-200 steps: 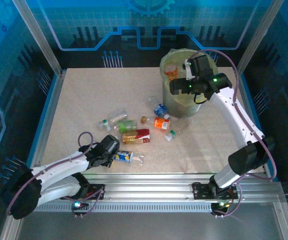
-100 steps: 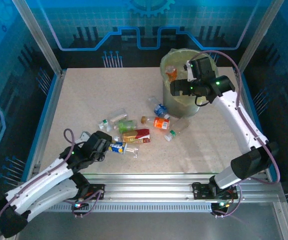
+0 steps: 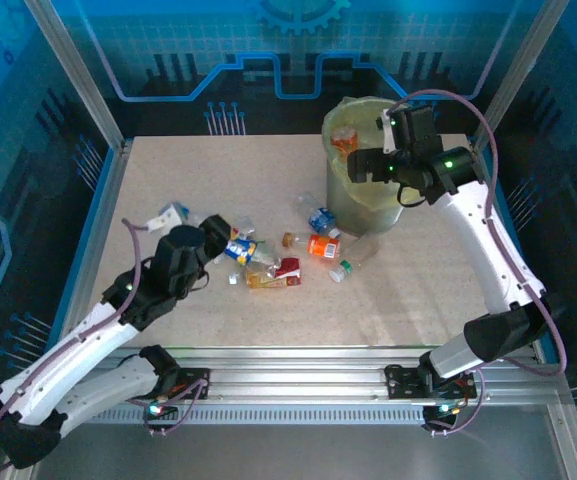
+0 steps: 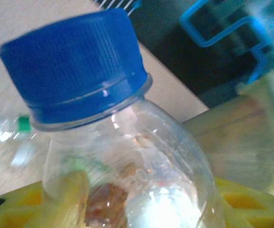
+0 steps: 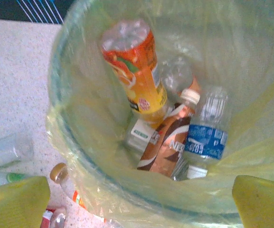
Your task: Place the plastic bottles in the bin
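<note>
The blue-capped bottle (image 4: 127,142) is sitting clamped between the yellow fingers (image 4: 63,202) of the left gripper (image 3: 226,243), left of centre in the overhead view and well above the table, so the step in hand looks like the carry of a grasped bottle.

The next move, as I judge it, is calling for a lift and a long swing toward the upper right, high enough to pass over the rim of the bin (image 3: 353,215).

The right gripper (image 3: 363,165) is hanging over the bin's mouth with its jaws spread wide and nothing between them; it is occupying the drop spot and probably needs to clear out.

Inside, an orange-labelled bottle (image 5: 137,76), a brown one (image 5: 163,142) and a blue-labelled one (image 5: 205,137) are lying together.

Loose bottles are crowding the centre of the frame along the way: a red-labelled bottle (image 3: 273,273), an orange one (image 3: 323,246) and a green-capped one (image 3: 343,270).
</note>
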You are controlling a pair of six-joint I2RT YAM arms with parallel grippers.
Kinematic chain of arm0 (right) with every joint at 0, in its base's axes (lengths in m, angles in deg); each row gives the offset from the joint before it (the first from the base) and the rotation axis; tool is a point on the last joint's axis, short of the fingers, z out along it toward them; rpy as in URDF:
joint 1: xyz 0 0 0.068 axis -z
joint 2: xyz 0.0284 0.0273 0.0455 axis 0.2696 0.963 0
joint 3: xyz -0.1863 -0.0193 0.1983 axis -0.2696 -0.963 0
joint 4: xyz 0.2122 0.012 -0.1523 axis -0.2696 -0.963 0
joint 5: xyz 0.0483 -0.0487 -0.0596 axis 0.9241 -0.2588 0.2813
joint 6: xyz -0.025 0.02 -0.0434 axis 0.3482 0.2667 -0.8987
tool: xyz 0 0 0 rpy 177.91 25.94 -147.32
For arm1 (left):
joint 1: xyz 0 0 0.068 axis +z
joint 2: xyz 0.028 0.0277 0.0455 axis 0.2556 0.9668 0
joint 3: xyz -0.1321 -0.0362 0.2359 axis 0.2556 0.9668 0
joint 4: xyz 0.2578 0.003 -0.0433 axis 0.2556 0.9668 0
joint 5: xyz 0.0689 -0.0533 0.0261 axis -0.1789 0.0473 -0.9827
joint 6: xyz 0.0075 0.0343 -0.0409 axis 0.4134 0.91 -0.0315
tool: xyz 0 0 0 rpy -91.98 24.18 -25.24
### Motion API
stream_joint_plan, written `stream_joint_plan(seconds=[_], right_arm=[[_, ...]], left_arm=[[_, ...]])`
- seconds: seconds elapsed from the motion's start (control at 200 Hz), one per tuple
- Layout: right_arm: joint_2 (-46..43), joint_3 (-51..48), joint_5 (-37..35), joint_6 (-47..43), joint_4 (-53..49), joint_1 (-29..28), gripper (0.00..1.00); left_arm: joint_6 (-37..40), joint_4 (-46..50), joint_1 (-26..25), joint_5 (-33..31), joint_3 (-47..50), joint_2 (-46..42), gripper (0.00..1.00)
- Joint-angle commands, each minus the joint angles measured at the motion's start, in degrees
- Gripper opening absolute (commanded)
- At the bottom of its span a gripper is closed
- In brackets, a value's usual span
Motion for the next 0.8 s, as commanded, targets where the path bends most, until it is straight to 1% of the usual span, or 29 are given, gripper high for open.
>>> stream_joint_plan(seconds=[0.0, 0.145, 0.29, 0.39, 0.565, 0.795], right_arm=[[0.07, 4.32, -1.00, -2.74, 0.37, -0.64, 1.00], [0.06, 7.08, -1.17, -3.79, 1.00, -0.38, 1.00], [-1.46, 6.86, -1.58, -2.97, 0.99, -0.21, 1.00], [-4.13, 4.19, -2.47, -1.84, 1.94, -0.21, 1.00], [-10.94, -3.03, -4.64, 0.40, 5.19, -0.23, 1.00], [-18.12, -11.28, -6.34, 3.66, 7.86, -0.21, 1.00]], left_arm=[[15.40, -12.45, 1.52, 1.97, -6.10, 4.03, 0.35], [22.74, -18.80, 2.76, 5.82, -13.54, 11.25, 0.35], [27.13, -25.42, 4.22, 9.49, -20.55, 19.13, 0.35], [30.14, -30.03, 4.84, 13.29, -26.71, 25.73, 0.34], [34.53, -34.37, 4.89, 20.75, -41.60, 39.52, 0.34], [38.19, -33.71, 4.90, 29.47, -61.48, 57.74, 0.35]])
